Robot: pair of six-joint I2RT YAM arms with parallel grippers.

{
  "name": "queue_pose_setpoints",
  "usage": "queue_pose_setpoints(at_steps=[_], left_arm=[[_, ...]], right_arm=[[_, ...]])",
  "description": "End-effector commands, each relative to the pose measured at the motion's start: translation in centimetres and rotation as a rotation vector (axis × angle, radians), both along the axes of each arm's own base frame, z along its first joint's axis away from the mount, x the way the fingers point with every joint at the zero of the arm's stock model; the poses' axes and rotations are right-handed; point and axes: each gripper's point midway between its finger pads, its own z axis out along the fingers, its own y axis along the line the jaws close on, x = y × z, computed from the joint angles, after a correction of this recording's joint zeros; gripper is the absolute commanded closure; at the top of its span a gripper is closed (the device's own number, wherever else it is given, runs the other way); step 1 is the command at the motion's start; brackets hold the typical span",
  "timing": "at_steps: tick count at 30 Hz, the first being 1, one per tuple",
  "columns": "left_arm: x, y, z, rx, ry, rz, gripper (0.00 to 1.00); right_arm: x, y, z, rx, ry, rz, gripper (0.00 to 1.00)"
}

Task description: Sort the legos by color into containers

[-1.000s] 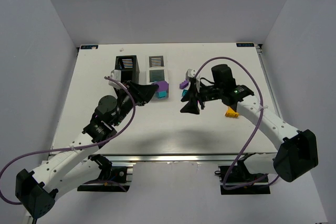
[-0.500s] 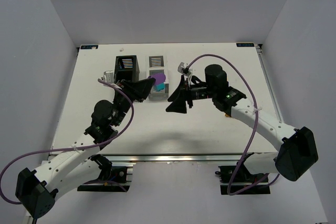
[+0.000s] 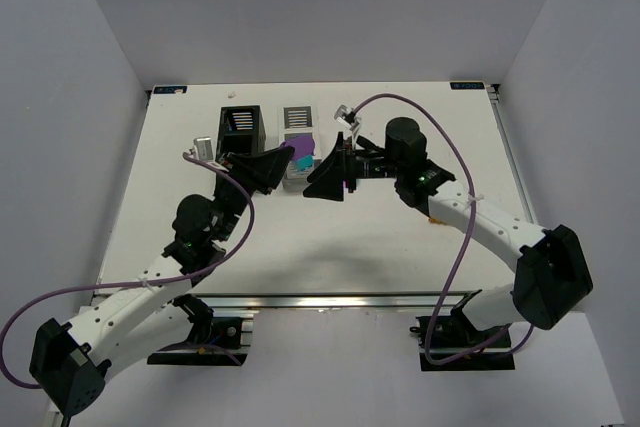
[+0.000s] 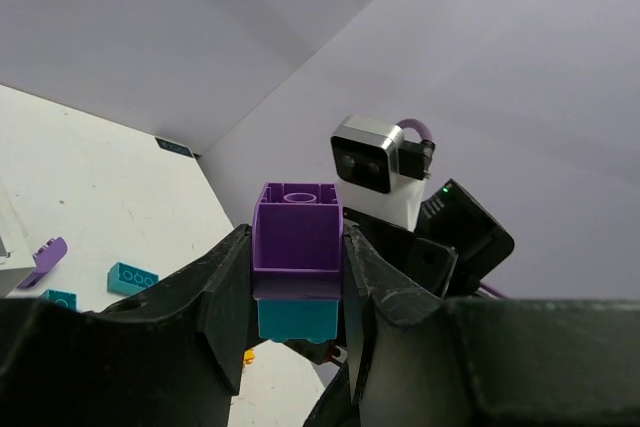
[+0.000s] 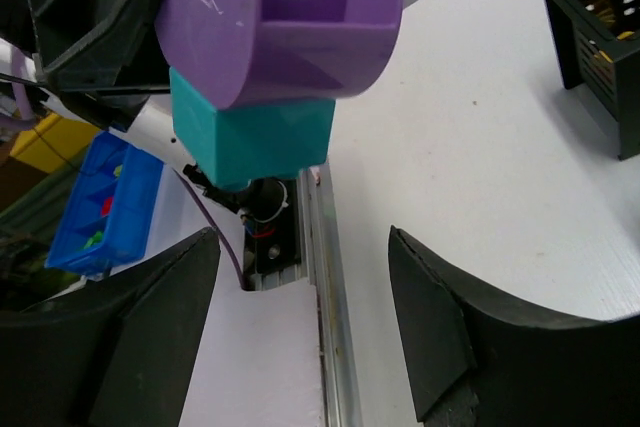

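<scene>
1. Collision between the arms is the first risk. The right pincer [image 5: 305, 242], fingers spread wide and holding nothing, sits just right of the left pincer [image 4: 297, 252]. Any advance could strike its fingers rather than the brick.
2. Left pincer is pinching the purple brick [image 4: 297, 232], which has a teal brick [image 4: 297, 315] stuck beneath it. The pair hangs in the air above the table [image 3: 180, 147], seemingly over or just near of the white container [image 3: 297, 117]. Height is hard to judge from above.
3. Two colours are joined, so letting go now would drop both into one compartment and spoil the sort.
4. If the right pincer takes the teal brick off-centre, pulling could twist the pair out of the left fingers. The bricks could also snap apart suddenly and one could fly off.
5. A falling brick might land in the black container [image 3: 241, 125]. It might instead land among the loose teal brick [image 4: 130, 278] and purple piece [image 4: 45, 255] lying on the table, scattering them and complicating later picks.
</scene>
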Motion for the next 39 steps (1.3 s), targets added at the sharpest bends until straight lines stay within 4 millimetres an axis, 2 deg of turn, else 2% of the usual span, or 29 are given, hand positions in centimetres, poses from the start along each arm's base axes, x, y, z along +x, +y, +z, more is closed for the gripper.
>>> queue_pose_setpoints(at_steps=[1,6,12,23,39], left_arm=[[-0.5,0.0,0.6,-0.019,-0.03,-0.021,1.0],[-0.9,0.1,0.3,-0.023,-0.035,-0.033,1.0],[-1.6,-0.3,0.4,-0.034,-0.05,-0.075,1.0],[-2.3,-0.8,1.2,-0.052,-0.085,-0.125,1.0],[-2.1,-0.9,0.2,-0.042,-0.067,-0.12,1.0]], right_arm=[[-0.9,0.6,4.4,0.109,-0.065,0.091,0.26],[-2.0,0.5,5.7,0.162,-0.125,0.18,0.23],[-2.3,0.6,6.2,0.174,-0.135,0.238,0.23],[-1.4,1.0,5.9,0.169,-0.116,0.234,0.24],[0.5,0.4,6.9,0.196,-0.096,0.165,0.3]])
